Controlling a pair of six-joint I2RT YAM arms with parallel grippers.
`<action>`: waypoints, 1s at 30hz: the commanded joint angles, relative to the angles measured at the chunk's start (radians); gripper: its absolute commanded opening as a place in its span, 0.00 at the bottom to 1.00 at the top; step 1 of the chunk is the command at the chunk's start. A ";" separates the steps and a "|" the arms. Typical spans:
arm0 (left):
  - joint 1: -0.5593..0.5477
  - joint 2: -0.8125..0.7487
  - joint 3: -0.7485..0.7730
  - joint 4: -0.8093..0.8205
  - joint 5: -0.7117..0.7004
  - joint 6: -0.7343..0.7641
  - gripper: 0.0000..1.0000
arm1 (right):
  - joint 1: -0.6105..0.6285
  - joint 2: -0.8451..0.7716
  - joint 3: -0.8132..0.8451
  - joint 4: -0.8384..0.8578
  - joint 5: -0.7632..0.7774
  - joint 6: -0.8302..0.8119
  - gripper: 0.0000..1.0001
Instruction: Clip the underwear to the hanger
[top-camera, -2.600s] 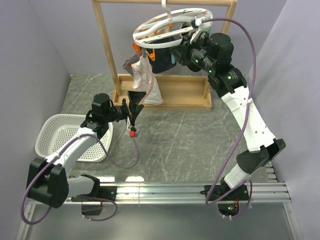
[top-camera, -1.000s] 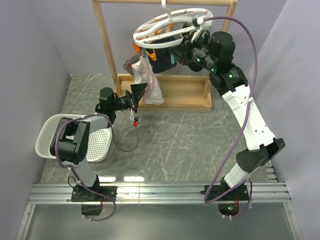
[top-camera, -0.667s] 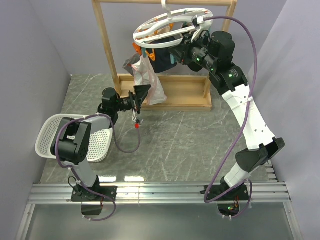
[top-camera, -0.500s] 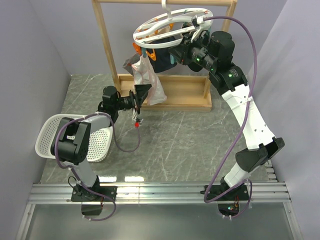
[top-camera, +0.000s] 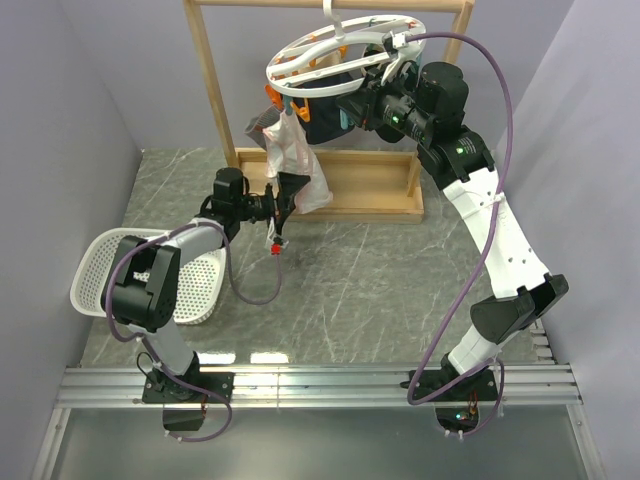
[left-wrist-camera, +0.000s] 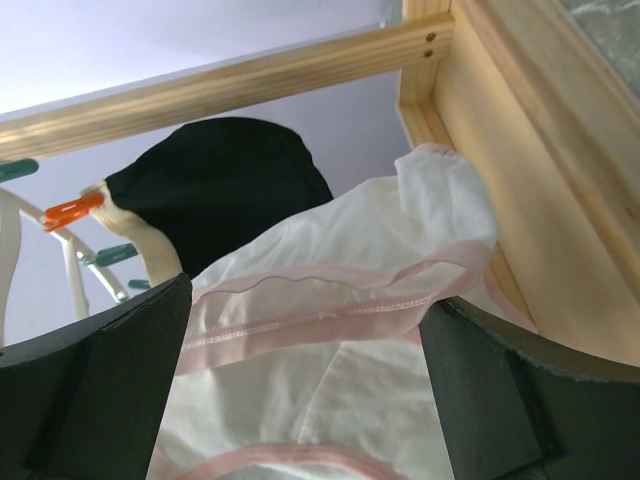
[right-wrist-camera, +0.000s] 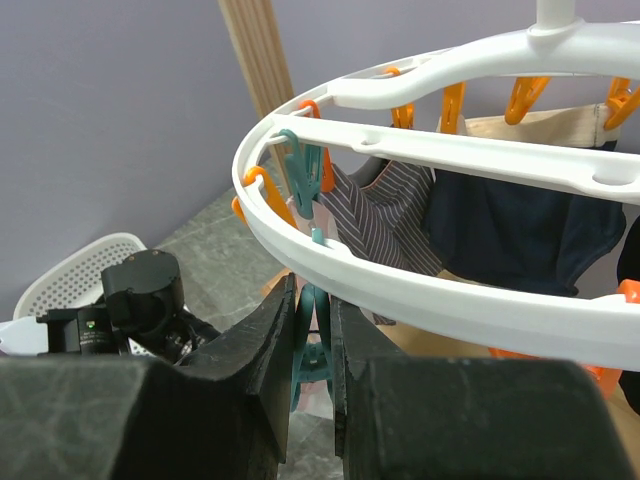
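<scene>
The white oval hanger (top-camera: 345, 50) hangs by its hook from the wooden rack. The underwear (top-camera: 297, 158), white with pink trim, dangles from the ring's left side. My left gripper (top-camera: 290, 192) is open at its lower part. In the left wrist view the underwear (left-wrist-camera: 330, 330) fills the gap between the wide-apart fingers (left-wrist-camera: 90, 390); whether they touch it I cannot tell. My right gripper (top-camera: 350, 108) is under the ring, shut on a teal clip (right-wrist-camera: 312, 340) that hangs below the hanger's rim (right-wrist-camera: 430, 290).
The wooden rack (top-camera: 215, 100) has a base board (top-camera: 350, 195) behind the left gripper. A dark navy garment (right-wrist-camera: 510, 230) and a grey striped cloth (right-wrist-camera: 375, 225) hang from other clips. A white basket (top-camera: 110, 262) sits at the left.
My left gripper has moved right, up to the hanging underwear, and its open fingers now flank the cloth. The right arm has held still on the clip.
</scene>
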 joint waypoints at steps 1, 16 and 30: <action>-0.012 -0.044 0.051 -0.065 0.047 0.301 0.99 | 0.003 0.012 0.039 -0.024 -0.057 -0.002 0.00; -0.022 -0.007 0.131 -0.155 0.056 0.375 0.99 | 0.001 0.018 0.040 -0.029 -0.060 0.001 0.00; -0.044 0.030 0.242 -0.405 -0.040 0.507 0.88 | -0.010 0.014 0.031 -0.026 -0.070 0.007 0.00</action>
